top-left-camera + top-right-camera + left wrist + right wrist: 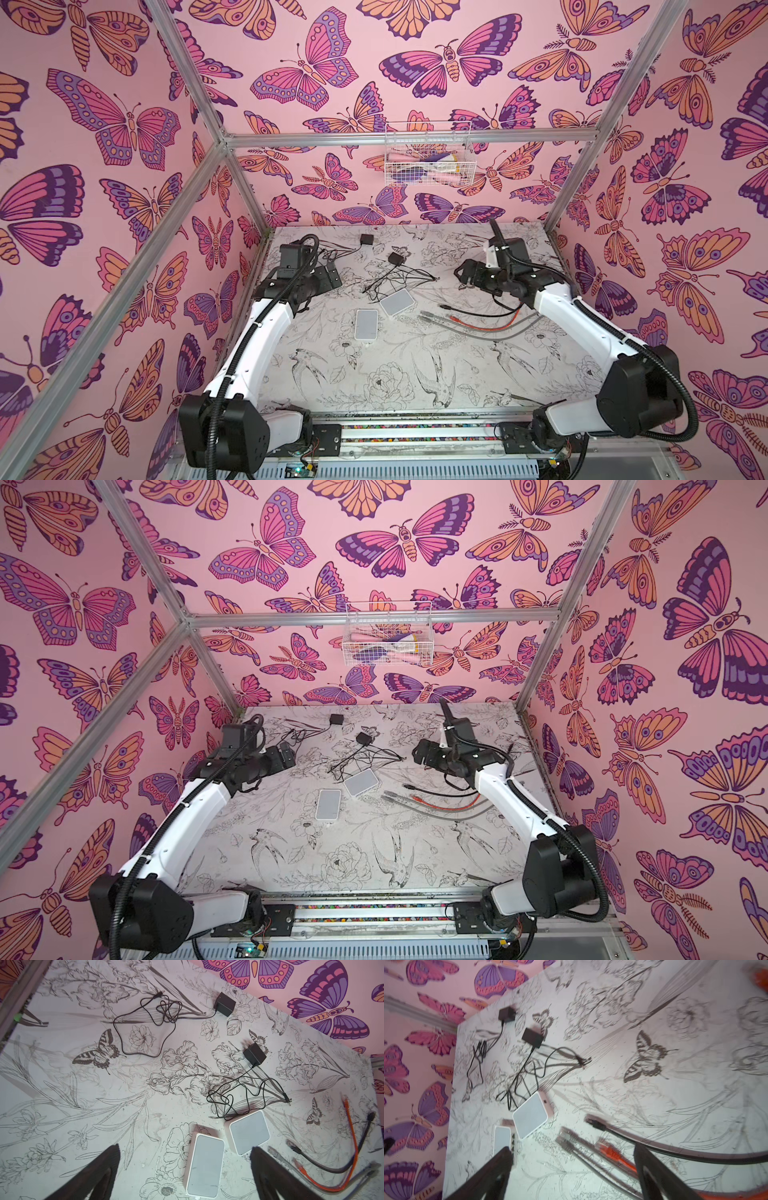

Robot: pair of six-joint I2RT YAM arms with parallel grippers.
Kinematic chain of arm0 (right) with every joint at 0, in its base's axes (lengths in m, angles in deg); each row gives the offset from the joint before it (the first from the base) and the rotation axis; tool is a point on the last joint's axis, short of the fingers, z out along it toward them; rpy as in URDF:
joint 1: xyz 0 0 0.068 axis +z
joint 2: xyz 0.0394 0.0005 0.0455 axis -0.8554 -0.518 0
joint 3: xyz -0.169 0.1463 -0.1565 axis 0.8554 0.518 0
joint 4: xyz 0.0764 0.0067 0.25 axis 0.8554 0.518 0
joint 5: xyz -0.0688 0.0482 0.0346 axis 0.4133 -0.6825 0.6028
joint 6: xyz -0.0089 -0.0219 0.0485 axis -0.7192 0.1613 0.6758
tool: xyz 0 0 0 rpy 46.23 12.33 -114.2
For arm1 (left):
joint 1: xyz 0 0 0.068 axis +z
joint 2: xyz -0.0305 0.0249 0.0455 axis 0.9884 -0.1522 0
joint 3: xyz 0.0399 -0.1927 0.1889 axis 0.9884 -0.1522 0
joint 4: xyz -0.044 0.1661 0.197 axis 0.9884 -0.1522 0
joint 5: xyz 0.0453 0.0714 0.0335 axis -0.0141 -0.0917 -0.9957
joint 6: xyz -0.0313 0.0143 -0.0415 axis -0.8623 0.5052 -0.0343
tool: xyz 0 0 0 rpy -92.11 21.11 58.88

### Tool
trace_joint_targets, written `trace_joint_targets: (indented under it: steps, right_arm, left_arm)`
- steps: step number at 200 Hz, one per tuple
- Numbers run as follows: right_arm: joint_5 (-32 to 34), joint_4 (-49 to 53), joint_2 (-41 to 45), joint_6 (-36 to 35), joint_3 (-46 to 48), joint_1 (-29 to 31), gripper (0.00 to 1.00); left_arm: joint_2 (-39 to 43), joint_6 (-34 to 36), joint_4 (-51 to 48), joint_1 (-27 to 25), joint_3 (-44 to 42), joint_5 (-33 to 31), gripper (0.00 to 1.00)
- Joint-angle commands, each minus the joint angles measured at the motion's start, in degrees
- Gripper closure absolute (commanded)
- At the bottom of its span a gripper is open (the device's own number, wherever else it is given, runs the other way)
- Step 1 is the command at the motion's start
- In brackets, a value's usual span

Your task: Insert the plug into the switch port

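Two white switches lie mid-table in both top views: a long one (366, 325) (328, 804) and a squarer one (397, 302) (360, 782). Right of them lie loose network cables, with a black plug (595, 1124), an orange plug (609, 1152) and grey plugs (566, 1138). My right gripper (572, 1149) (463, 276) hangs open above the grey and orange plugs, holding nothing. The long switch's row of ports (513, 1142) shows beside one finger. My left gripper (185, 1148) (330, 276) is open and empty above the long switch (205, 1165), left of the squarer one (248, 1131).
Two black power adapters (366, 239) (397, 258) with tangled thin black cords (145, 1022) lie behind the switches. A white wire basket (428, 156) hangs on the back wall. Butterfly-papered walls close in the table on three sides.
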Motion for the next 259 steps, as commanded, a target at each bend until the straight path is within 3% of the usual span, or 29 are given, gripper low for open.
trace_joint_targets:
  steps: [1,40,74,114,152,182,203,227,259]
  right_arm:
    - [0.41,-0.59,3.85,-2.10,4.04,4.00,0.19]
    - [0.94,-13.02,11.24,1.08,17.94,10.71,0.43]
    - [5.90,-13.05,10.71,-0.34,18.57,16.63,0.50]
    - [5.69,-11.85,10.46,-1.28,17.10,18.75,0.51]
    - [5.54,-13.22,14.29,-1.81,21.99,19.41,0.52]
    - [7.28,-13.69,16.95,-4.37,25.22,19.41,0.53]
    - [7.46,-12.58,16.80,-6.11,24.92,19.41,0.53]
    - [6.69,-13.43,15.31,-7.22,25.05,19.39,0.52]
    - [5.14,-15.09,12.63,-7.85,24.29,19.38,0.52]
  left_arm:
    - [-5.64,-3.52,1.47,2.79,-2.17,6.31,0.04]
    - [-15.37,-3.44,6.06,5.10,1.53,9.09,0.06]
    - [-23.38,-8.58,8.90,7.11,8.17,9.24,0.11]
    - [-38.44,-7.85,5.83,7.11,23.16,9.10,0.17]
    - [-47.51,-6.45,3.30,7.37,32.98,3.14,0.22]
    - [-54.90,-4.50,-4.63,8.95,44.71,0.65,0.25]
    - [-55.36,-4.34,-5.10,11.06,45.88,0.94,0.31]
    - [-54.87,-1.89,-5.15,12.35,45.92,-0.45,0.32]
    - [-56.69,-0.04,-5.73,14.39,47.12,2.88,0.32]
